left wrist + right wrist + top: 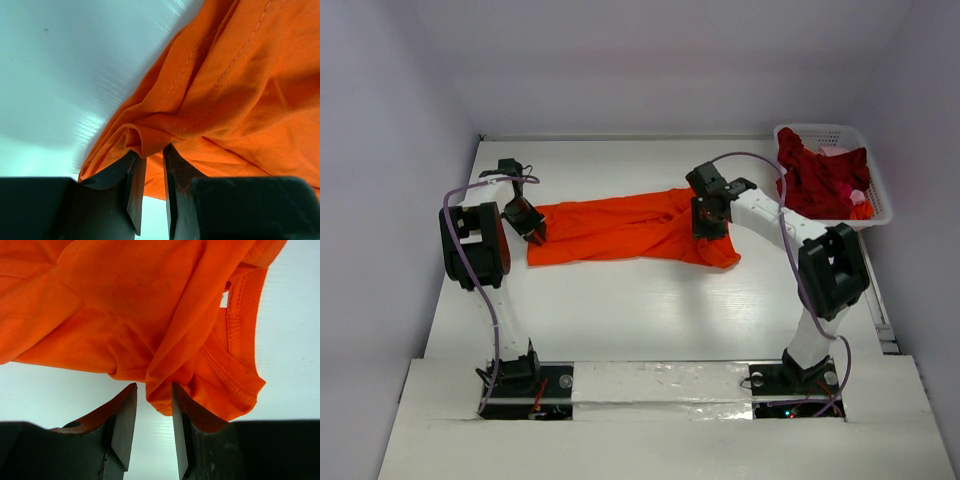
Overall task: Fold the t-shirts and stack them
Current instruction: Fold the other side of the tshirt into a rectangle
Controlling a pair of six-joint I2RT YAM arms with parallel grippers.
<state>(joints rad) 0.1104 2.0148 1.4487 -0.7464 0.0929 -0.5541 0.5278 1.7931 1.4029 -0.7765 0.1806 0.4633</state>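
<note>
Use the bare stretch of desk point(650, 310) toward the arm bases as landing ground. Lift the orange t-shirt point(610, 228) by both ends together, level and taut, to avoid slack bunching in the middle before laying the fold. Probably best to move both tools at one pace, so as not to skew the crease or tug cloth free. Stretched lengthwise between the two tools, slightly rumpled, mostly flat on the desk. Well beyond the right tool point(154, 392): a white lattice basket point(882, 205) heaped with dark red t-shirts point(815, 175), not the present concern. Pinched near its stitched hem by the left tool point(150, 155), clamped narrowly on a small ridge of cloth. Bunched at the collar end under the right tool, part open and not yet gripping, with the ribbed neckband point(239, 315) just beside that tool's tip.
</note>
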